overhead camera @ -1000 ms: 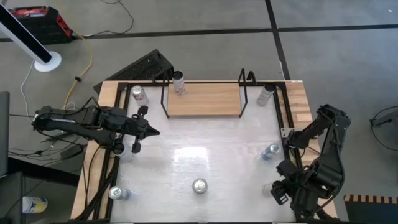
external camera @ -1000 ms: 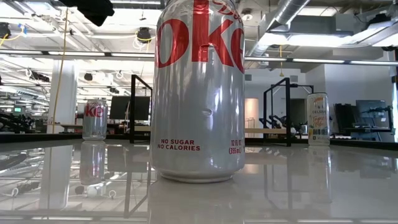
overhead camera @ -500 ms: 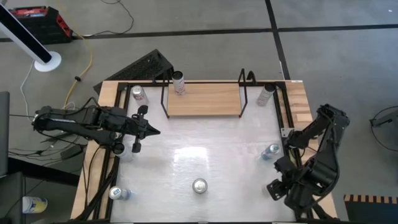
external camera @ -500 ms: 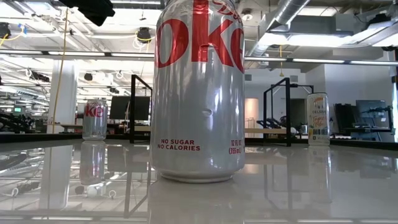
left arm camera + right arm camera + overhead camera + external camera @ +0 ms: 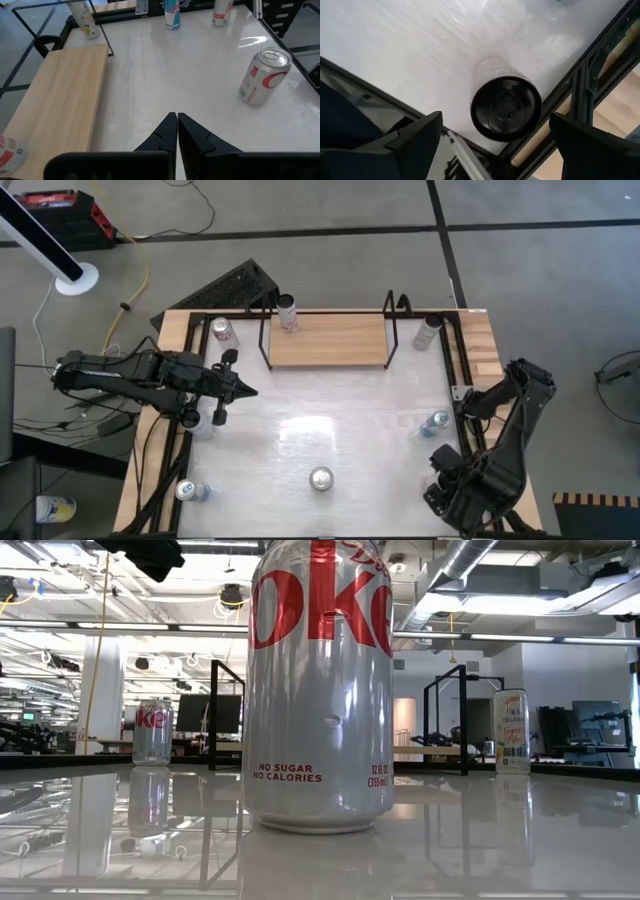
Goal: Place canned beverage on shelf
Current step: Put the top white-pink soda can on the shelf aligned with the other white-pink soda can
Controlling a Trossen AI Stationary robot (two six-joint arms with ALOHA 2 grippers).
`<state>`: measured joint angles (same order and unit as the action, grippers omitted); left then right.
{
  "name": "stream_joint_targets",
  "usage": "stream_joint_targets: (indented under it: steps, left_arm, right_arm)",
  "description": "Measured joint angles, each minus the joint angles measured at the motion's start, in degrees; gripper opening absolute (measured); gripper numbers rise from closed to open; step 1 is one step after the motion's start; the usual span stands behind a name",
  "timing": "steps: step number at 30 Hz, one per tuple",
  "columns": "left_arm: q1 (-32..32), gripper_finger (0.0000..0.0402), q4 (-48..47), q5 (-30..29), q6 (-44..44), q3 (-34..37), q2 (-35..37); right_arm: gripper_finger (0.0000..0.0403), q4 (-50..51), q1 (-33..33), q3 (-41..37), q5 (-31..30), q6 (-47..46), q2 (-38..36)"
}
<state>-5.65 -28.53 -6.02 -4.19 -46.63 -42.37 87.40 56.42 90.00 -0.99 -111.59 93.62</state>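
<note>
A silver can with a dark end [image 5: 506, 107] stands at the table's near right corner. My right gripper [image 5: 500, 137] hangs above it, open, one finger on each side and apart from it. In the high view my right gripper [image 5: 437, 492] hides this can. My left gripper [image 5: 250, 392] is shut on nothing and hovers over the table's left part, pointing right. The shelf [image 5: 330, 340] is at the far edge; one can [image 5: 288, 313] stands on its left end. A Diet Coke can [image 5: 320, 478] stands upright near the front edge.
More cans stand around: a blue one [image 5: 436, 422] at the right, one [image 5: 428, 330] right of the shelf, one [image 5: 222, 330] left of the shelf, one [image 5: 188, 491] at the near left. Black frame rails [image 5: 580, 95] run beside the right gripper.
My right gripper has opened wide and has moved a little toward the table's near edge and left, over the can at the near right corner. The left arm and all the cans have kept still.
</note>
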Motion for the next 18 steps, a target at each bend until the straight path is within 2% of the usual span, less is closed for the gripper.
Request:
stream_joint_targets:
  steps: [8,18]
  left_arm:
    - [0.0,0.0,0.0,0.0,0.26,0.0,0.0]
    - [0.01,0.0,-0.02,0.85,0.01,0.0,-0.02]
  right_arm:
    - [0.0387,0.46,-0.44,-0.02,2.83,1.09,3.12]
    - [0.0386,0.16,-0.7,-2.57,4.59,-1.07,3.11]
